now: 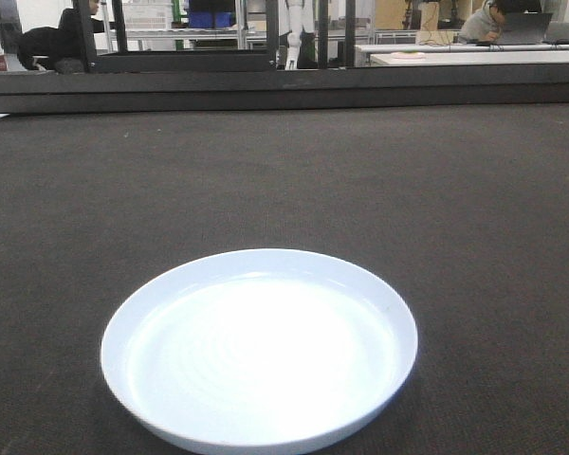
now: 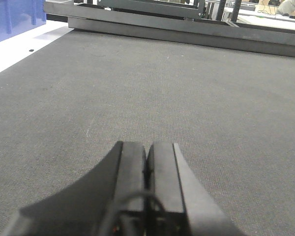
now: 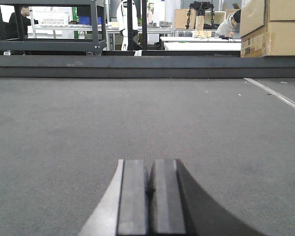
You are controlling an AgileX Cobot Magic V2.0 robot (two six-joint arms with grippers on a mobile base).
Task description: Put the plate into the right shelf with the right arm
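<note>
the round glossy white plate (image 1: 259,351) lies flat on the dark felt counter (image 1: 284,171), at 6 o'clock in the front view. the right hand (image 3: 148,169) is clenched on nothing and its camera shows no plate, so the plate's bearing from it cannot be told. being round, the plate has no long axis. the left hand (image 2: 147,150) is clenched too, and empty.

The plate (image 1: 259,351) lies on the tabletop (image 1: 284,180) at 6 o'clock in the front view. A rail (image 1: 284,90) borders the tabletop at 12 o'clock. Behind it, a frame (image 1: 180,60) stands at 11 o'clock and a desk (image 1: 474,57) at 1 o'clock. In the left wrist view a bin (image 2: 14,19) sits at 10 o'clock, off the tabletop.
</note>
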